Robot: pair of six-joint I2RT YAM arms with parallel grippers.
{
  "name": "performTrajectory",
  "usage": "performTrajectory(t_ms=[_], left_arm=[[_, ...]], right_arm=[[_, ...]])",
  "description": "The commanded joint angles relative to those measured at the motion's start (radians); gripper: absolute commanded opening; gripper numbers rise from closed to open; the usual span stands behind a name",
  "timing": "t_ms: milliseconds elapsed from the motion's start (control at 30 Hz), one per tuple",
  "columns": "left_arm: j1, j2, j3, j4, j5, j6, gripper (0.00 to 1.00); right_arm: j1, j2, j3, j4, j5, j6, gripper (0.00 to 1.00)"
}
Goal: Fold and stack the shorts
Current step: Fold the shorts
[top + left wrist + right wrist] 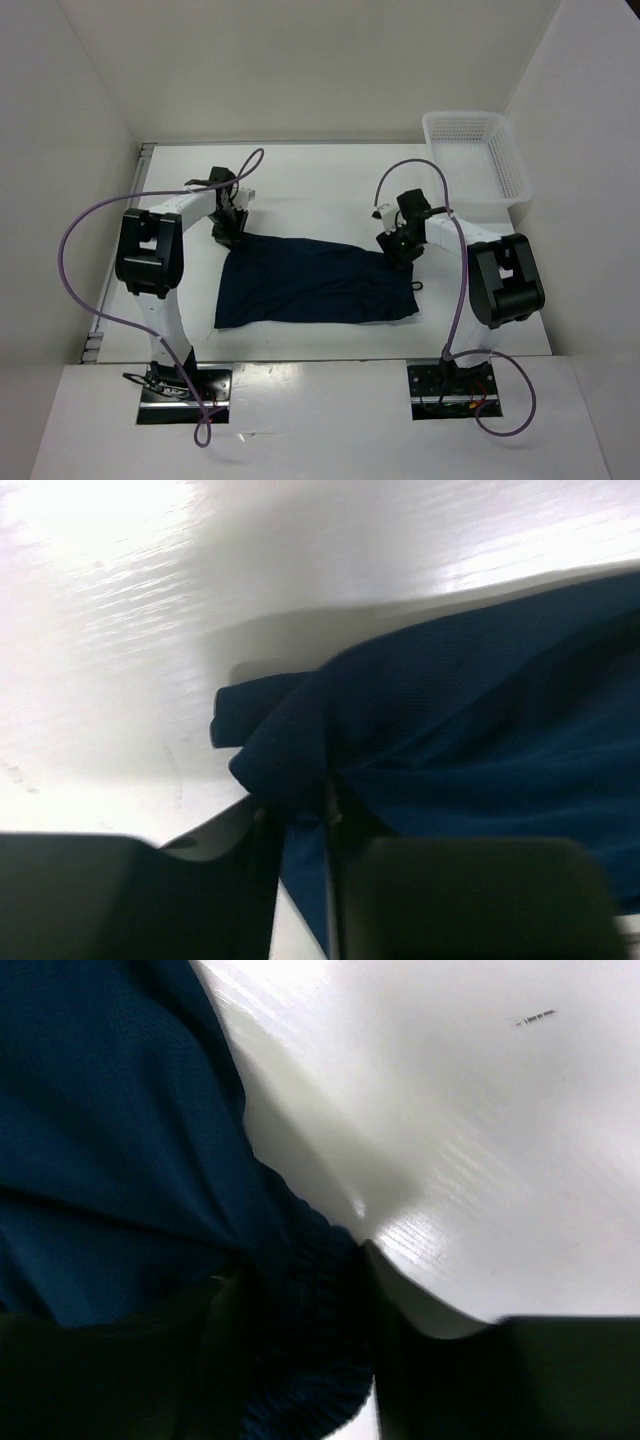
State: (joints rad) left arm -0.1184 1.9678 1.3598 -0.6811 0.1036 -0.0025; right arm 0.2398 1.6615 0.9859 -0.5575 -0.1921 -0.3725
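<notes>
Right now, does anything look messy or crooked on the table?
The shorts lie crooked, their far edge slanting nearer on the right. One corner is bunched in the left end effector, and a small cord loop pokes out on the right.

Top camera looking down from behind the arm bases (185, 385), taking in the whole table (300, 170), left wrist camera peering close at the far left corner of the shorts (310, 280), right wrist camera crowding their far right corner, all three sharing the shorts.

shorts (315, 282) 1 | white mesh basket (512, 170) 1 | left gripper (228, 235) + right gripper (400, 250) = 2 | table (300, 190) 1
</notes>
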Motion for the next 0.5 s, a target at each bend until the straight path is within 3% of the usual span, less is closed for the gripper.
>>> performTrajectory(t_ms=[0,100,233,400,467], left_arm=[[-0.009,0.081,0.001,-0.008,0.1,0.002,0.25],[-0.009,0.103,0.021,-0.017,0.11,0.002,0.05],[0.029,0.112,0.087,0.021,0.033,0.002,0.0],[0.1,0.125,0.229,0.043,-0.024,0.002,0.0],[0.1,0.157,0.301,0.043,-0.035,0.002,0.0]], right_arm=[[0.007,0.037,-0.018,0.031,0.006,-0.039,0.43],[0.007,0.079,0.035,0.106,0.063,0.012,0.18],[-0.002,0.156,0.158,0.172,0.138,0.095,0.05],[-0.036,0.205,0.352,0.172,0.138,0.155,0.05],[-0.036,0.23,0.4,0.172,0.128,0.164,0.26]])
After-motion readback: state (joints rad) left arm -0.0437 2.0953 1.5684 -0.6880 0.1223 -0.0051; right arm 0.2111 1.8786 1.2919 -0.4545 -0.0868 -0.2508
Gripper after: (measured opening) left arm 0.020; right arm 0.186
